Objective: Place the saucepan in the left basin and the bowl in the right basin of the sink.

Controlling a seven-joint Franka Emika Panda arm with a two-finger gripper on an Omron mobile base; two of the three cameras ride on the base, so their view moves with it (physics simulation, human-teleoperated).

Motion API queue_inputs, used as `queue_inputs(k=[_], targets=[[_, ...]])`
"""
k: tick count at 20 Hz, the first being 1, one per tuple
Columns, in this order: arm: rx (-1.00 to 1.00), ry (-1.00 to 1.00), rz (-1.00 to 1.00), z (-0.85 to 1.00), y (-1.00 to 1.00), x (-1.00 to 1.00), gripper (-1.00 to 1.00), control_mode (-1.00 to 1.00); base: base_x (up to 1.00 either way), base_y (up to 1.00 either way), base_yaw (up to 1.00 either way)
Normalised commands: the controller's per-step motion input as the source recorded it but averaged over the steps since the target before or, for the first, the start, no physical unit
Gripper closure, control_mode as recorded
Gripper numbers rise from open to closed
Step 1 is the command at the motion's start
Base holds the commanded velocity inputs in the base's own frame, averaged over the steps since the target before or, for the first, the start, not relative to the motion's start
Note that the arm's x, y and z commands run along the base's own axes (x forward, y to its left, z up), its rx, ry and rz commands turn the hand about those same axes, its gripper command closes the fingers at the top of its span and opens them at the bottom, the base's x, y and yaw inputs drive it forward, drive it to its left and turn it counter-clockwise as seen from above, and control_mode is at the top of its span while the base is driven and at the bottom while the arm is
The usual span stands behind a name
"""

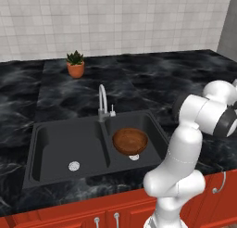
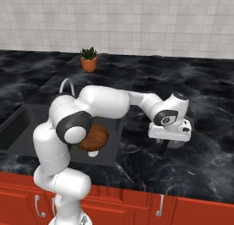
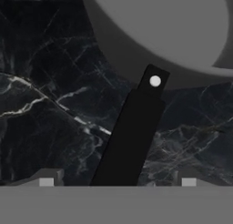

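Landmark is the sink, going left to right from it. The left basin, the wider one, has nothing in it but its drain, so the saucepan half of the task looks not yet done. Faucet stands at the sink's back edge over the divider; a potted plant sits on the counter well behind the sink. The bowl lies in the right basin, hollow side up, beside the drain, so that half reads as finished. Right of the sink, on the bare counter, the saucepan sits upright with its black handle sticking out toward the hand, probably the easiest part to grab. The gripper hangs just over it, reached out well to the right of the sink. In the hand view the handle runs up between the two fingertips, which stand wide apart on either side of it with clear counter showing between each tip and the handle. Jaws spread wide, holding nothing, not touching the handle as far as I can tell. Looks lined up for a grasp on the handle.
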Motion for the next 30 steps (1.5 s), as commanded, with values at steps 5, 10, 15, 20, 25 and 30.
queue_inputs(k=[5, 10, 15, 20, 25, 30], targets=[[0.01, -0.09, -0.03, 0.0, 0.09, -0.04, 1.0, -1.0, 0.0, 0.0, 0.0], [-0.05, -0.16, 0.0, 0.13, 0.14, 0.0, 1.0, -1.0, 0.0, 0.0, 0.0], [-0.15, -0.17, 0.0, 0.19, 0.22, 0.0, 1.0, -1.0, 0.0, 0.0, 0.0], [-0.2, -0.1, 0.0, 0.19, 0.17, 0.0, 1.0, -1.0, 0.0, 0.0, 0.0], [-0.27, -0.02, 0.0, 0.23, 0.25, -0.01, 1.0, -1.0, 0.0, 0.0, 0.0], [-0.2, 0.0, 0.0, 0.27, 0.17, -0.08, 1.0, -1.0, 0.0, 0.0, 0.0]])
